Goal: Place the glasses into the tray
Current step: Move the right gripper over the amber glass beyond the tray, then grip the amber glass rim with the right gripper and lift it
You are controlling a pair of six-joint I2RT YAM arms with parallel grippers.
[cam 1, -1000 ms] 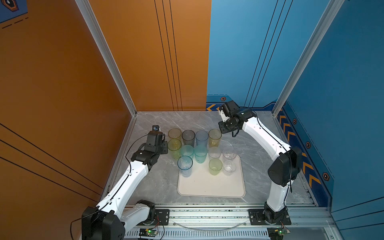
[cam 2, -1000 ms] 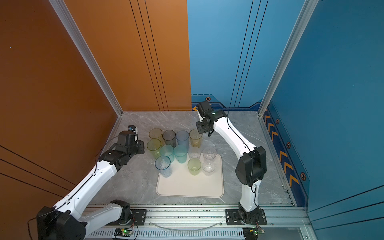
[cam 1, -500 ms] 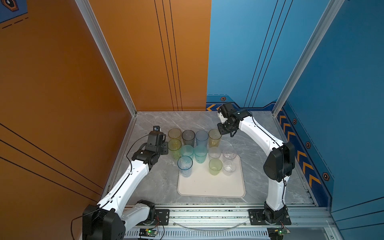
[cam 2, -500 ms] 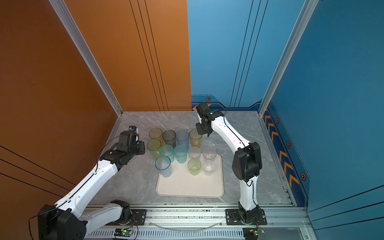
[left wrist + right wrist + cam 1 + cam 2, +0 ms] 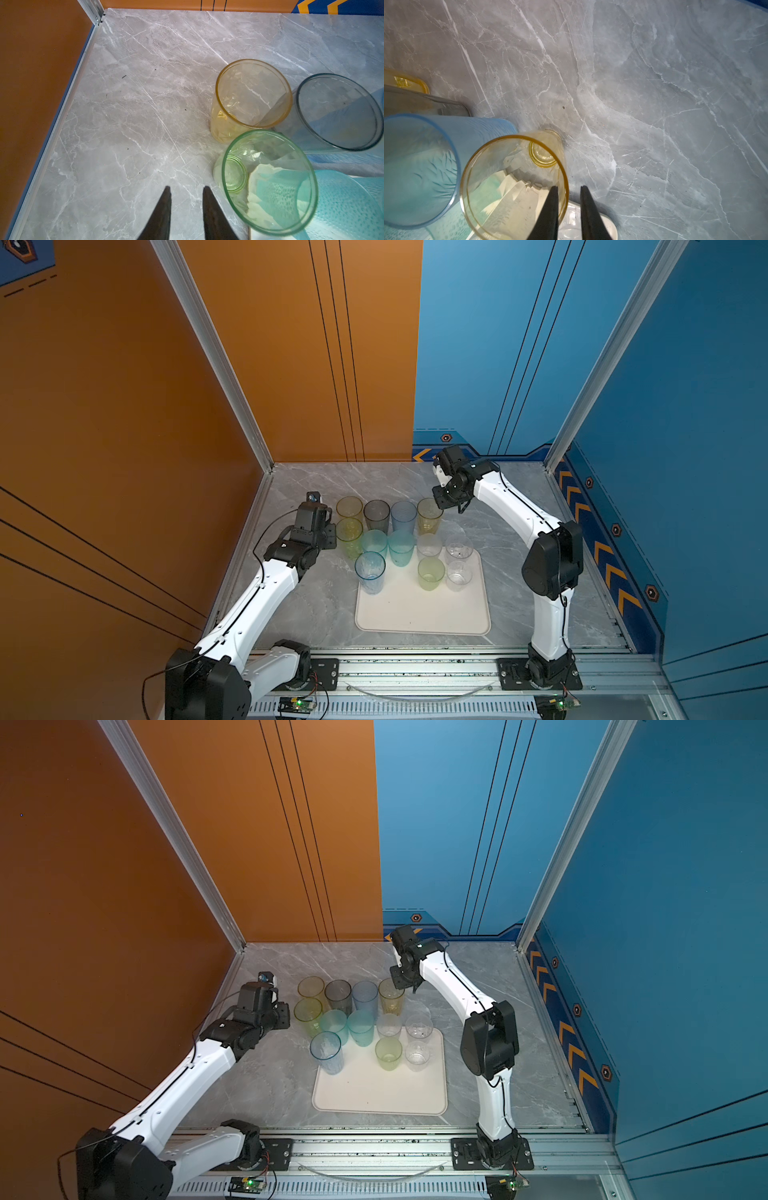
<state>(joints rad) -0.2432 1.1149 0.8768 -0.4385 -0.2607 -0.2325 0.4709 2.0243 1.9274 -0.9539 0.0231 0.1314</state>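
The cream tray [image 5: 422,610] [image 5: 380,1094] lies front centre. The glasses stand upright in a cluster from its far part to the table behind. The back row is yellow [image 5: 349,507], smoke-grey [image 5: 376,512], blue [image 5: 403,513] and an amber glass [image 5: 429,512] [image 5: 512,187]. My right gripper [image 5: 441,502] [image 5: 568,188] is open, one finger inside the amber rim and one outside, not pressing it. My left gripper [image 5: 326,531] [image 5: 186,190] is open and empty just left of the green glass [image 5: 349,531] [image 5: 270,182].
Teal glasses [image 5: 388,547], clear ones [image 5: 444,547], a blue one [image 5: 370,572] and a pale green one [image 5: 431,574] crowd the tray's far half. The orange wall [image 5: 166,448] runs close on the left. Bare marble table [image 5: 498,539] lies to the right.
My right gripper has come down and slightly left onto the amber glass's rim, its elbow folding in. The left arm has barely moved.
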